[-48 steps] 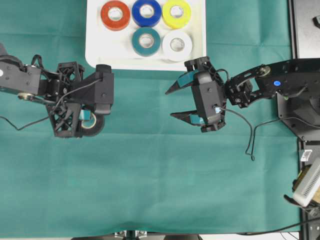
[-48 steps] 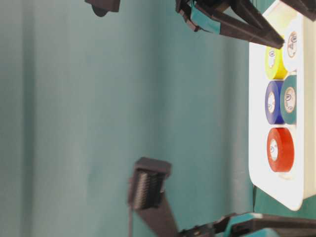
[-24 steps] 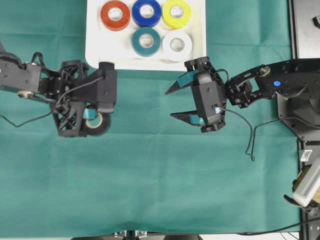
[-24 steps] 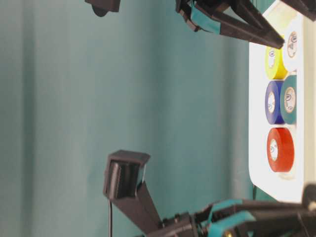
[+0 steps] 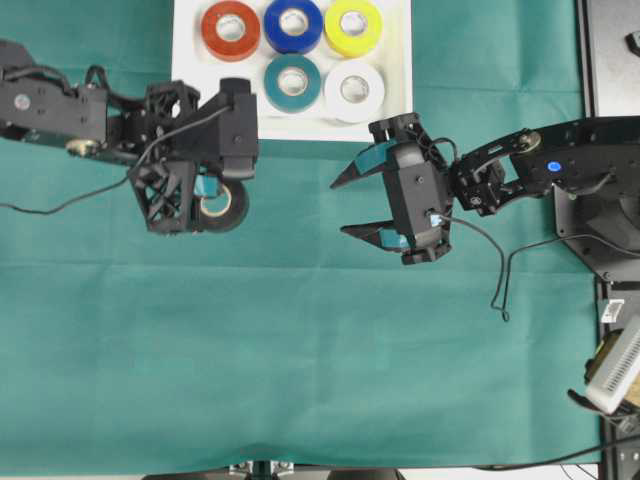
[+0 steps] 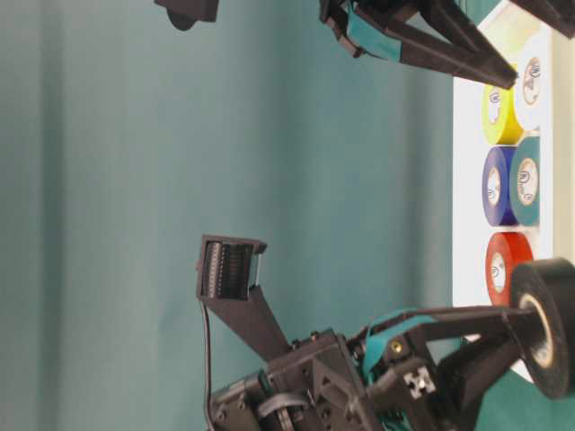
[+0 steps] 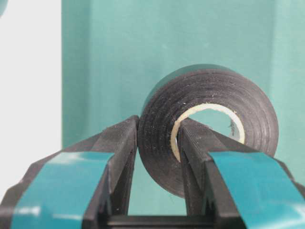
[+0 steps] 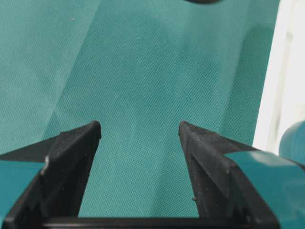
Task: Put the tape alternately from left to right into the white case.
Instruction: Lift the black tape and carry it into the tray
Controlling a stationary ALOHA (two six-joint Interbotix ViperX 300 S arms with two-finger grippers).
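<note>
from overhead, the left gripper (image 5: 212, 196) clamps the black tape roll (image 5: 226, 206) just below the white case (image 5: 190, 95), which holds the red, blue, yellow, teal and white rolls, while the right gripper (image 5: 355, 205) stands wide and empty over the green-covered tabletop (image 5: 320, 350). the left wrist view shows one finger (image 7: 119, 157) outside the roll's wall and the other through its pale core.

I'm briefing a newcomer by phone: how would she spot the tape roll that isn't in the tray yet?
Start at the shallow white plastic tray at the top. Just below its lower left corner, the left gripper pinches the black tape roll by its wall. It is the only black roll and the only one outside the tray.
</note>
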